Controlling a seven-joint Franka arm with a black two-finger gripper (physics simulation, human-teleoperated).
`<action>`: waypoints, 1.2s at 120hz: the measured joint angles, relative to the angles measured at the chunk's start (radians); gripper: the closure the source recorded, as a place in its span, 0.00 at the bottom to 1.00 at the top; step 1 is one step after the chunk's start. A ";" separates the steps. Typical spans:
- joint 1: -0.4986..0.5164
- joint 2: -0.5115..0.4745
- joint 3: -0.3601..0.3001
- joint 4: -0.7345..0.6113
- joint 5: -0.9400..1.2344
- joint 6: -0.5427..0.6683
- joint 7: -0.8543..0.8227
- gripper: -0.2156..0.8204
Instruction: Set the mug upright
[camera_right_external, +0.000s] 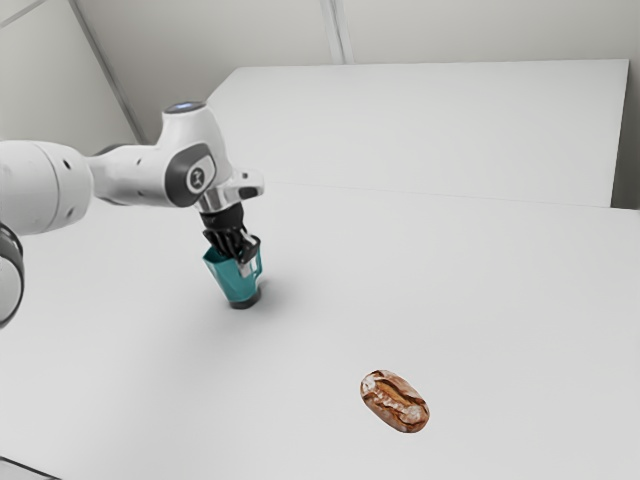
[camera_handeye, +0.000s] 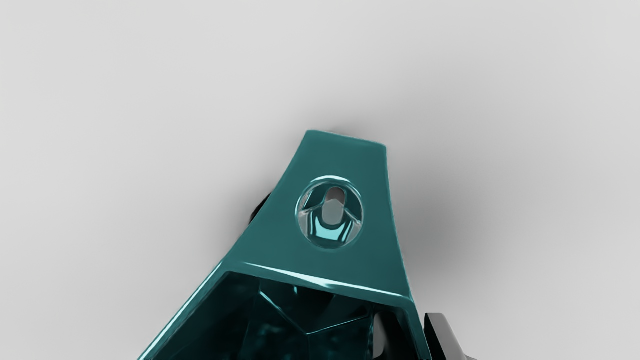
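A glossy teal mug with faceted sides and a dark base (camera_right_external: 232, 278) stands mouth up, leaning slightly, on a smooth white table (camera_right_external: 480, 300) toward the exterior view's left. The black two-finger gripper (camera_right_external: 246, 263) reaches down to its rim, nearly closed, with the mug's wall pinched between its fingers: one inside the mouth, the other against the outer face. Whether the base sits flat on the tabletop is hard to tell from this angle. An oval brown bread loaf with a pale, split crust (camera_right_external: 395, 402) lies well apart, toward the exterior view's right.
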 joint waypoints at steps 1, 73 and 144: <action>0.000 0.002 0.000 0.000 0.000 0.002 -0.002 0.92; -0.012 -0.086 -0.003 0.032 -0.019 -0.007 -0.080 0.33; -0.010 -0.160 0.005 0.316 -0.022 -0.395 -0.102 0.22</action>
